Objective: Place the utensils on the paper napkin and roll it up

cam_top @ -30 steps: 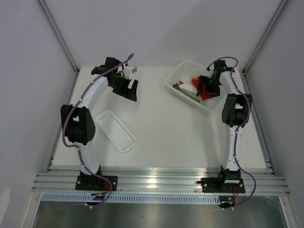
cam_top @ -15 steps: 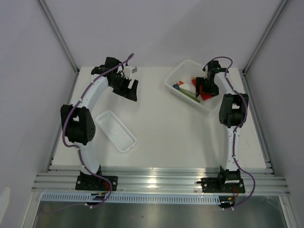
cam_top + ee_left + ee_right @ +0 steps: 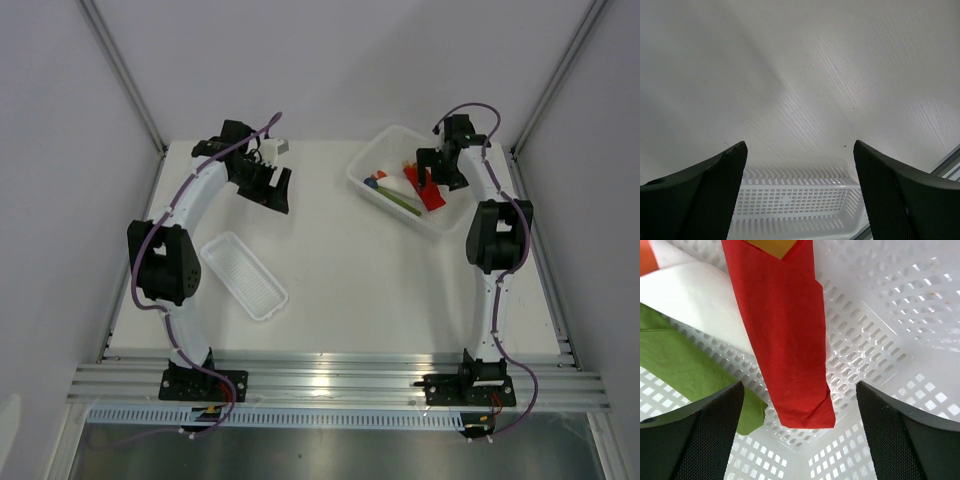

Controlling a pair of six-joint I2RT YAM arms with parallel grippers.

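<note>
The paper napkin lies as a long, folded red roll in the white mesh basket, and also shows from above. Of the utensils I see only an orange-yellow tip at the roll's far end. My right gripper hangs open just above the roll's near end, a finger on each side and not touching it. From above, the right gripper is at the basket's far right part. My left gripper is open over bare table at the back left, holding nothing.
A white napkin and a green one lie in the basket left of the red roll, with an orange scrap beyond. A narrow white slotted tray sits near the left arm; the left wrist view shows the tray below the fingers.
My right gripper has drawn back toward the basket's far right side, uncovering the red roll in the top view. The left arm has not moved.
</note>
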